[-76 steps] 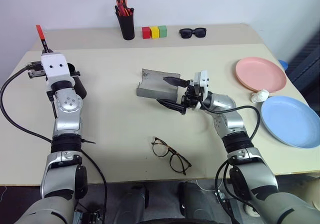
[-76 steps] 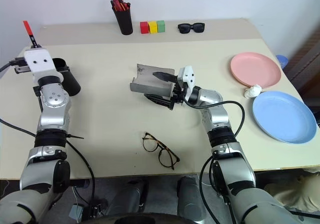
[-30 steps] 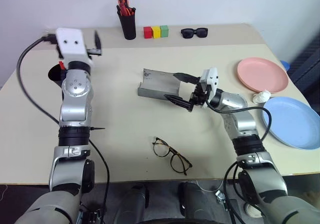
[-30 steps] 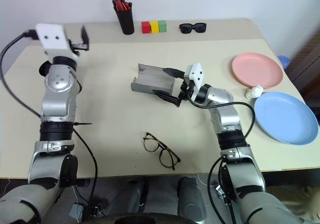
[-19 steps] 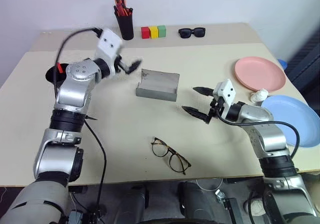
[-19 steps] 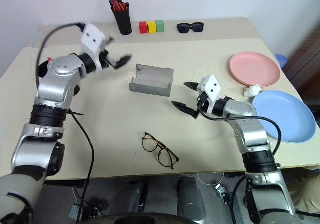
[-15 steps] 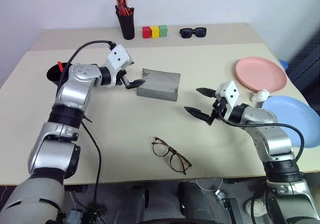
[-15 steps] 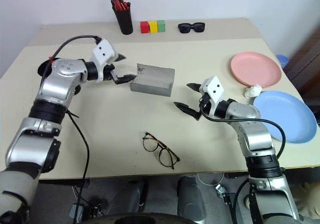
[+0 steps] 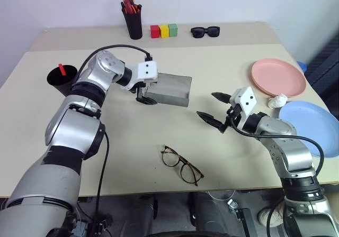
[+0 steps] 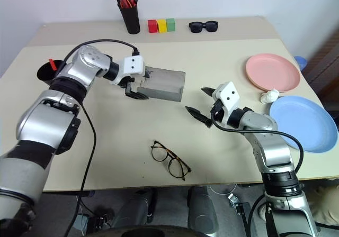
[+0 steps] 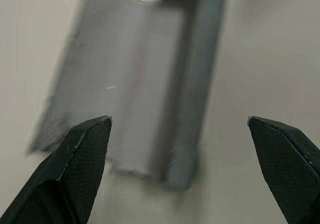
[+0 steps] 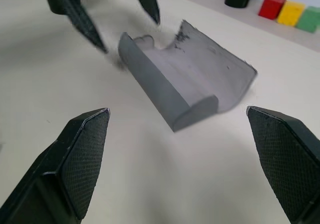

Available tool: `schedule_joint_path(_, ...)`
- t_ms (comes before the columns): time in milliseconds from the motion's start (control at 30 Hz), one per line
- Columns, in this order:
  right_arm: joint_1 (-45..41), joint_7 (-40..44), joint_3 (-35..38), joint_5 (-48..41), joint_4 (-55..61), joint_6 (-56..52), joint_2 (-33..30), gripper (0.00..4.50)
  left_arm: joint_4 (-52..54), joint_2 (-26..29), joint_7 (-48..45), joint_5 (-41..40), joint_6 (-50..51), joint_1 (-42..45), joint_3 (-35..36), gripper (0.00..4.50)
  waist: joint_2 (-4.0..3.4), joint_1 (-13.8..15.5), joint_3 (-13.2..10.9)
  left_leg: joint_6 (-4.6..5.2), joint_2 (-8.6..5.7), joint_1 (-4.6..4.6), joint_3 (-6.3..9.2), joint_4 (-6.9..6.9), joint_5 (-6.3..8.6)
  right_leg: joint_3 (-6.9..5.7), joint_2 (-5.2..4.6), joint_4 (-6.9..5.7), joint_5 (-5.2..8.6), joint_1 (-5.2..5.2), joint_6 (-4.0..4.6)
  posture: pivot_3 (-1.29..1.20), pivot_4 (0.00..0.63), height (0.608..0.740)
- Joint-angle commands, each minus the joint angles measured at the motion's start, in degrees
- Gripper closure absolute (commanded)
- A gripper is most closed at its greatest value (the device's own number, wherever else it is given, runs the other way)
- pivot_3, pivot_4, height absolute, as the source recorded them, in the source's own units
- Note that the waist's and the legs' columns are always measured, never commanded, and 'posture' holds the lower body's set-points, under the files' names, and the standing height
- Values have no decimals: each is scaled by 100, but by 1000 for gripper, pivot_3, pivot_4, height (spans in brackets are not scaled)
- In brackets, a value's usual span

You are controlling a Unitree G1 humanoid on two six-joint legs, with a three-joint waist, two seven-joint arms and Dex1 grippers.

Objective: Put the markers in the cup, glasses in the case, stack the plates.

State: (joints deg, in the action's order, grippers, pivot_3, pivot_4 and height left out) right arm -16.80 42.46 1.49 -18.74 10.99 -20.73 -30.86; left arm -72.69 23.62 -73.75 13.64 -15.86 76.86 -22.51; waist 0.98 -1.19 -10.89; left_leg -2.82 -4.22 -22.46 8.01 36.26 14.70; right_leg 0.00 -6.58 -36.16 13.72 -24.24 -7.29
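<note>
At the far left of the tabletop (image 9: 122, 142) the cup (image 9: 59, 79) is seen with a red marker (image 9: 61, 68) standing in it. The left tool (image 9: 144, 94) is spread wide at the open case (image 9: 169, 89) — its left end. The glasses (image 9: 181, 164) lie nearer the front edge. The right tool (image 9: 214, 109) is held wide, empty, beside the pink plate (image 9: 278, 76) and blue plate (image 9: 312, 127).
</note>
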Motion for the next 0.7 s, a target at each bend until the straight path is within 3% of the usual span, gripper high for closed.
schedule_joint_path(33, 32, -141, 189, -34, 393, 71, -29, 0, -129, -92, 108, 418, -247, 269, -174, 23, 0, 10, 0, 0, 0, 0, 0, 1, 0, 0, 0, -1, 0, 0, 0, 0, 150, 740)
schedule_joint_path(200, 183, -284, 268, -55, 580, 34, -46, 0, -294, -255, 633, 858, -146, 351, -294, 23, 2, 26, -1, 1, -1, -3, 0, 9, 0, 1, 0, -2, 0, 1, -1, 0, 150, 740)
schedule_joint_path(267, 269, -329, 326, -62, 652, 23, -56, 0, -339, -294, 710, 987, -90, 356, -330, 542, 2, 31, -1, 1, -1, -3, 0, 11, 0, 1, 0, -4, 0, 2, -1, 0, 150, 740)
schedule_joint_path(333, 322, -360, 348, -69, 715, 4, -60, 0, -357, -301, 719, 1058, -106, 353, -327, 1336, 2, 30, -1, 1, -1, -3, 0, 11, 0, 1, 0, -4, 0, 2, -1, 0, 150, 740)
schedule_joint_path(533, 346, -385, 399, -80, 703, 7, -97, 0, -363, -325, 685, 1119, -82, 347, -258, 4432, 2, 16, -1, 1, -1, -3, 0, 18, 0, 1, 0, -11, -1, 2, -1, 0, 150, 740)
schedule_joint_path(700, 263, -372, 396, -68, 607, 23, -109, 0, -340, -269, 587, 1057, -109, 334, -162, 4474, 2, 20, -1, 2, -1, -4, 0, 30, 0, 1, 0, -15, -1, 4, -2, 0, 150, 740)
